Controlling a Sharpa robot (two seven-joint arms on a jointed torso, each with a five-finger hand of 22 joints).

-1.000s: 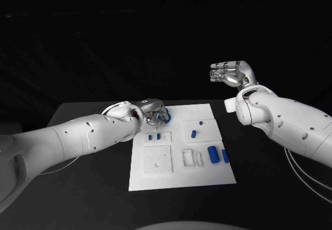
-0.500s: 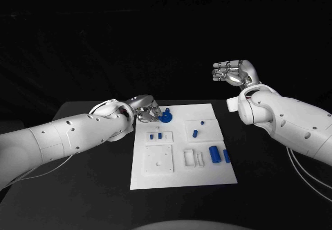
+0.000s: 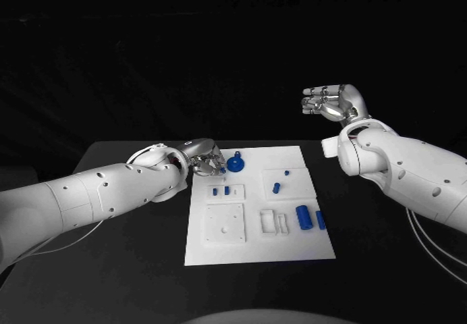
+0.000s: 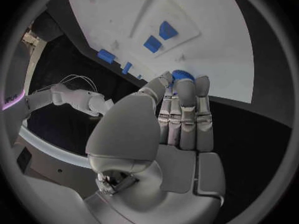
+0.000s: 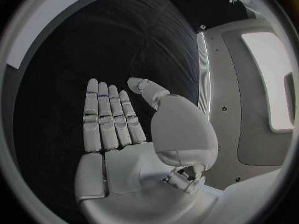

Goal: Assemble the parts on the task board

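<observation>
The white task board (image 3: 255, 233) lies in the middle of the black table. A round blue part (image 3: 235, 163) stands near the board's far left corner. My left hand (image 3: 205, 162) is just left of it, fingers curled nearly shut. In the left wrist view the blue part (image 4: 182, 75) peeks out right behind the fingertips (image 4: 186, 87). My right hand (image 3: 329, 102) is raised high beyond the table's far right, away from the board. In the right wrist view this hand (image 5: 115, 122) is flat and empty.
Two small blue parts (image 3: 221, 192) stand in a left socket plate, and two more (image 3: 277, 187) are on the right plate. Two blue cylinders (image 3: 303, 217) lie at the board's right edge beside white blocks (image 3: 268, 222). A square white plate (image 3: 222, 225) sits near the front left.
My left hand, which held the round blue part over the board's far left, has drawn back to the left. The part now stands alone. The right hand has barely moved.
</observation>
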